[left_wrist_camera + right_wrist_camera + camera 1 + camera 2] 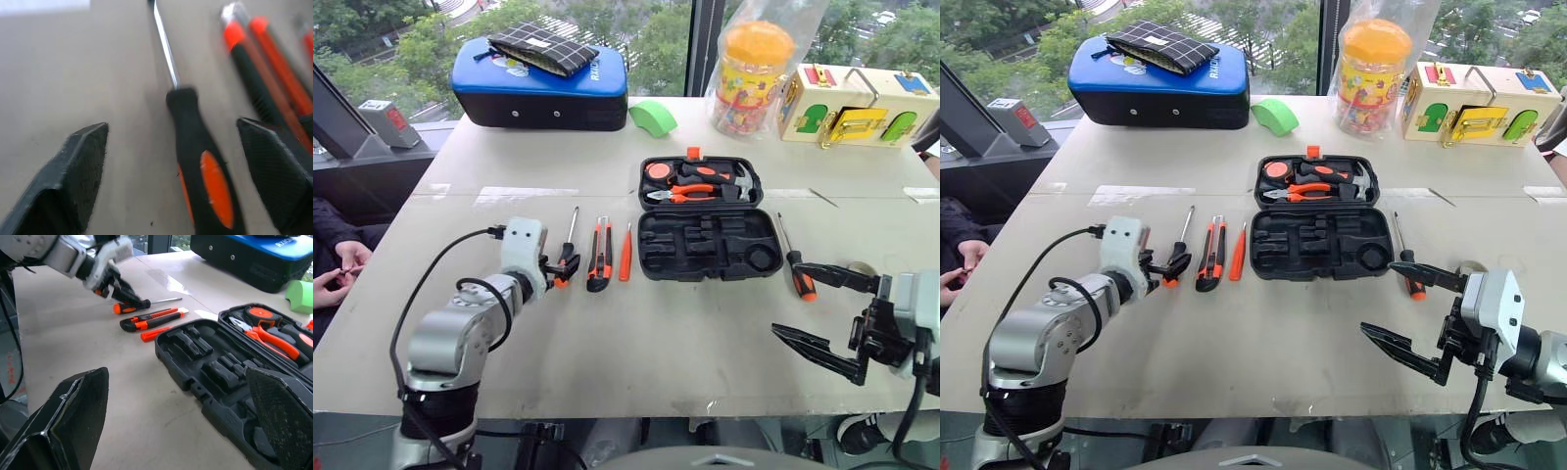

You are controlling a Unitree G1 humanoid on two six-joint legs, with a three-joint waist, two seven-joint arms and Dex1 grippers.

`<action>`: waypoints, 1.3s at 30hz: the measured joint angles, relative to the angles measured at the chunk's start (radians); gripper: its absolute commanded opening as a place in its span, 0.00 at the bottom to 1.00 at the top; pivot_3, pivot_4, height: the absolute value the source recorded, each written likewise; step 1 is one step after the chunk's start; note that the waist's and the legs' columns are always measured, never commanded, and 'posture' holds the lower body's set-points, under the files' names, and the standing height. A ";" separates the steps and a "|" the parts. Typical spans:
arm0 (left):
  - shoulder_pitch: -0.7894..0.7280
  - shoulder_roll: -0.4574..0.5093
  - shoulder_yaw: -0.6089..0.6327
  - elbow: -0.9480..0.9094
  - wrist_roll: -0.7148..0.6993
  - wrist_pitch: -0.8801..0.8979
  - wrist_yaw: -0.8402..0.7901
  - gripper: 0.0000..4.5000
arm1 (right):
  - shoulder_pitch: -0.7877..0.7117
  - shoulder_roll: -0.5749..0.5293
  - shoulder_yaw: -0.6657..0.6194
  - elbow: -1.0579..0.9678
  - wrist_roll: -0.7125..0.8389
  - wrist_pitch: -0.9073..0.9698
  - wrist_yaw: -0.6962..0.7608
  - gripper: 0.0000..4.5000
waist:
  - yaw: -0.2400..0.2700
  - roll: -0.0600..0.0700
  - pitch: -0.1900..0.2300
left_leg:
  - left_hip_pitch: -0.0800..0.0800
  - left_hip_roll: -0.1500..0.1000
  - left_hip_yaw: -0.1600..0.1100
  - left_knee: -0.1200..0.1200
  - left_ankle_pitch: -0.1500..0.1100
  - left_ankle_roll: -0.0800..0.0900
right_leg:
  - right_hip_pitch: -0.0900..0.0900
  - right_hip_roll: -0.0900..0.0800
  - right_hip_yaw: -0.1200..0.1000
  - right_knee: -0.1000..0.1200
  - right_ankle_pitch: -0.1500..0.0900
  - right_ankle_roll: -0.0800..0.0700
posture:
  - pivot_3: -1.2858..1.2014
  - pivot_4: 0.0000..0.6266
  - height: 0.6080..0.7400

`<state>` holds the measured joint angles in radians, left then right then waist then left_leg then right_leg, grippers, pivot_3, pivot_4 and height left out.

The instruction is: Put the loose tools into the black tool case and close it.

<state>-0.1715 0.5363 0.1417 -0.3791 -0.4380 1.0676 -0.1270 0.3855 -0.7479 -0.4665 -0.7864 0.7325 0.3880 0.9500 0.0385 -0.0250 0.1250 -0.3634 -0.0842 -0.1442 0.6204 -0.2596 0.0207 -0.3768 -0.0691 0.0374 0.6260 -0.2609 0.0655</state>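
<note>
Starting out: left gripper spread astride a screwdriver, right gripper spread (idle); black tool case open, nothing packed.

- Case lies open at frame centre, on the table.
- Left of it, in a row: thin screwdriver, knife, screwdriver.
- Another screwdriver lies just right of the case.
- Pliers sit in its far half.

A pale table stands before windows overlooking green trees.
</note>
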 measured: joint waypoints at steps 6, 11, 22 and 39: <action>0.035 0.038 -0.028 0.006 0.038 -0.073 -0.074 0.19 | 0.031 0.008 0.000 -0.014 -0.008 -0.005 -0.016 1.00 | 0.002 0.002 -0.002 | 0.000 0.000 0.000 0.000 -0.002 0.003 | 0.000 -0.001 0.002 0.000 0.000 0.000 | 0.52 0.24 1.00; 0.027 0.140 0.011 0.087 0.013 -0.247 -0.320 0.19 | 0.068 0.032 -0.006 -0.037 -0.009 -0.022 -0.038 1.00 | 0.003 0.001 0.000 | -0.001 0.000 -0.001 0.000 -0.002 0.003 | 0.000 -0.001 0.000 0.000 0.000 -0.001 | 0.52 0.24 1.00; -0.683 0.139 -0.451 0.726 0.320 -0.919 -1.022 0.19 | 0.149 0.076 -0.047 -0.072 -0.011 -0.026 -0.110 1.00 | 0.010 0.004 0.001 | -0.007 -0.002 -0.001 0.008 -0.001 0.003 | 0.000 -0.001 -0.006 0.000 0.000 0.000 | 0.52 0.24 1.00; -1.034 -0.240 -0.622 1.460 0.681 -1.204 -0.915 0.19 | 0.323 0.176 -0.282 -0.073 0.033 -0.102 -0.128 1.00 | -0.026 0.002 0.003 | -0.009 -0.001 -0.002 0.014 -0.004 0.008 | 0.001 0.005 -0.009 0.004 0.000 0.006 | 0.52 0.24 1.00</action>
<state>-1.2050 0.2960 -0.4801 1.0813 0.2432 -0.1360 -1.0418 0.7089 -0.5721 -0.7488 -0.8597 0.7652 0.2864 0.8217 0.0128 -0.0235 0.1275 -0.3722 -0.0852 -0.1466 0.6340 -0.2633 0.0286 -0.3763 -0.0642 0.0285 0.6297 -0.2609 0.0717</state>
